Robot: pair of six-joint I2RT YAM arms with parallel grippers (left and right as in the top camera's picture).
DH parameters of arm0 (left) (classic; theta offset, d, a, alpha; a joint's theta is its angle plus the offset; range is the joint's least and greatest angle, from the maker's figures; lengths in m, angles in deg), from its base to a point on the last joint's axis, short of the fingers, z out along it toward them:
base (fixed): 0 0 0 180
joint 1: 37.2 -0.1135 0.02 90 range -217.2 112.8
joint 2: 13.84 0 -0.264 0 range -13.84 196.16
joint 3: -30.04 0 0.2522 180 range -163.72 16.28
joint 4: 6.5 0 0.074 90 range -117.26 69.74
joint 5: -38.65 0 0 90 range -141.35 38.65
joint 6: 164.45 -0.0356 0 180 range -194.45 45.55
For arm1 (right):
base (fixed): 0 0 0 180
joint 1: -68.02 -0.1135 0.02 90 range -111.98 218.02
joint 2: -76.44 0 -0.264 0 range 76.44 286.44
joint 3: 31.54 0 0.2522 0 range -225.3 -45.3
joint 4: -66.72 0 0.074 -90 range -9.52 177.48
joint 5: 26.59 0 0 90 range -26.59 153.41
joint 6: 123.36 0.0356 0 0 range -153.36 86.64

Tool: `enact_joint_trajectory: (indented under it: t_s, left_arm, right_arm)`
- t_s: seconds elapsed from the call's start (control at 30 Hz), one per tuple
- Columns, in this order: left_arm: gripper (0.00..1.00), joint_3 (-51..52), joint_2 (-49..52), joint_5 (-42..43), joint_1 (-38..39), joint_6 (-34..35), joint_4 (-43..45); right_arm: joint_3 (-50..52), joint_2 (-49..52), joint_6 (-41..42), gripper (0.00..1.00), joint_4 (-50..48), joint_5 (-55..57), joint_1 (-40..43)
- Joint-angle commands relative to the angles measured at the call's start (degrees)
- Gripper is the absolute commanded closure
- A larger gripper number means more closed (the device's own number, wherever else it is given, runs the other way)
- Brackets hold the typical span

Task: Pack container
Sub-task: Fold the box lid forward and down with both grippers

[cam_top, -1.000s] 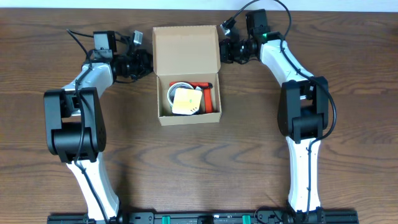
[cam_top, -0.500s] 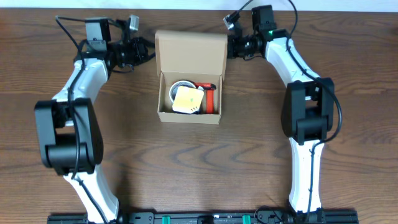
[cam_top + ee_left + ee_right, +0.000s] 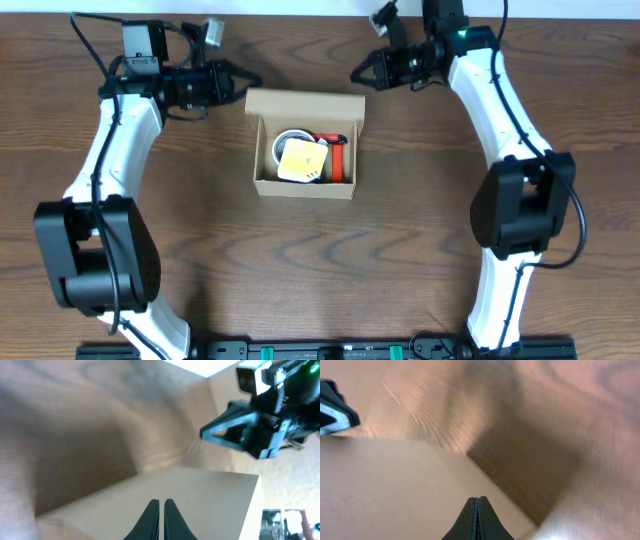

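Observation:
The container [image 3: 304, 188], a tan cardboard box, sits open at the table's middle. Its lid flap [image 3: 305, 103] stands raised at the far side. Inside lie a white roll [image 3: 287, 139], a yellow item [image 3: 302, 161] and a red item [image 3: 342, 158]. My left gripper [image 3: 243, 84] is shut and empty at the lid's far left corner. My right gripper [image 3: 359, 74] is shut and empty at the lid's far right corner. The left wrist view shows shut fingers [image 3: 161, 503] over the lid [image 3: 150, 482]. The right wrist view shows shut fingers [image 3: 476, 501] over the lid [image 3: 385, 485].
The brown wooden table [image 3: 320, 260] surrounds the box. The table's far edge [image 3: 300, 8] runs just behind both grippers. The right gripper shows in the left wrist view [image 3: 260, 425]. Both arm bases stand at the near edge.
Both grippers have moved toward the far edge and spread slightly. The lid flap has swung up from lying back flat to standing more upright.

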Motion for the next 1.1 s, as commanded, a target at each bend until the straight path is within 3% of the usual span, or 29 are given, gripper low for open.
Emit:
enact_joint_trajectory:
  t_s: [0.0,0.17,0.57,1.07]
  left_arm:
    - [0.94,-0.87,-2.62,-4.26,1.99,-11.50,-6.95]
    - [0.94,-0.87,-3.89,-12.46,5.11,-19.47,-19.80]
    - [0.94,-0.68,-7.91,-20.63,6.10,-23.65,-32.28]
    - [0.94,12.00,-7.85,-21.46,7.67,-22.10,-25.18]
  right_arm:
    - [0.02,-2.12,-6.62,0.99,5.20,7.67,-2.49]
    - [0.02,-2.19,-9.92,0.99,14.27,15.63,-5.31]
    - [0.04,-5.49,-9.94,0.99,21.05,18.10,-7.85]
    - [13.57,-5.35,-10.95,0.99,16.76,17.66,-13.46]
